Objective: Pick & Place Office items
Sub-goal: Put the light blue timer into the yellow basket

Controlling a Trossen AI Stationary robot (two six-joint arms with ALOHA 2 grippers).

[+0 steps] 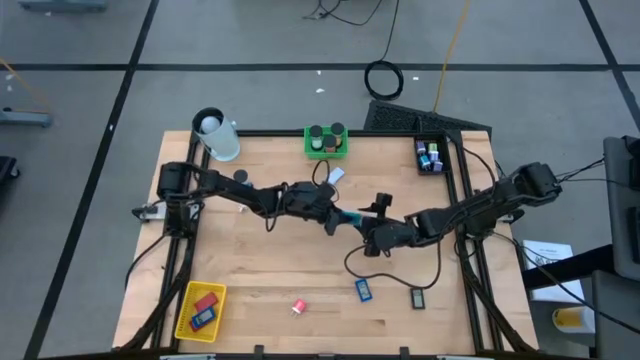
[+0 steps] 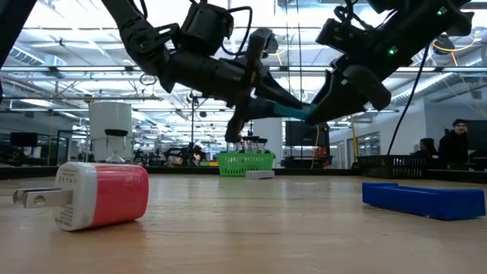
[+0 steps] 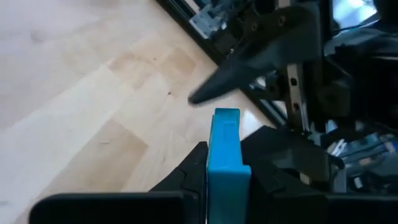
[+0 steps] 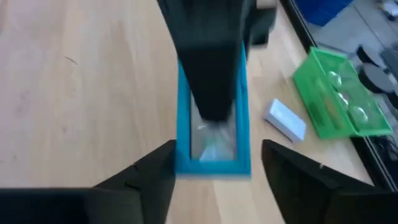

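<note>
A flat teal block (image 3: 224,146) hangs above the middle of the table (image 1: 270,265), with my left gripper (image 1: 338,214) shut on it. My right gripper (image 4: 217,171) faces it from the table's right. It is open, with a finger on each side of the block's free end (image 4: 211,163), and I see no contact. In the low view the two grippers meet at the teal block (image 2: 293,112), well above the tabletop. A red-and-white plug block (image 1: 298,306) and a blue block (image 1: 363,290) lie near the front edge. My left gripper pinches the teal block's two broad faces (image 3: 219,180) between its two fingers. The fingers come from the table's left, slanting a little downward, and lie along the block. The block is held roughly flat, lifted clear of the table, its free end sticking out beyond the fingertips.
A green basket (image 1: 326,141) with black cylinders stands at the far edge, a small white block (image 1: 335,175) in front of it. A white cylinder (image 1: 217,137) is far left, a black tray (image 1: 430,156) of tiny bits far right. A yellow basket (image 1: 200,310) holds red and blue blocks.
</note>
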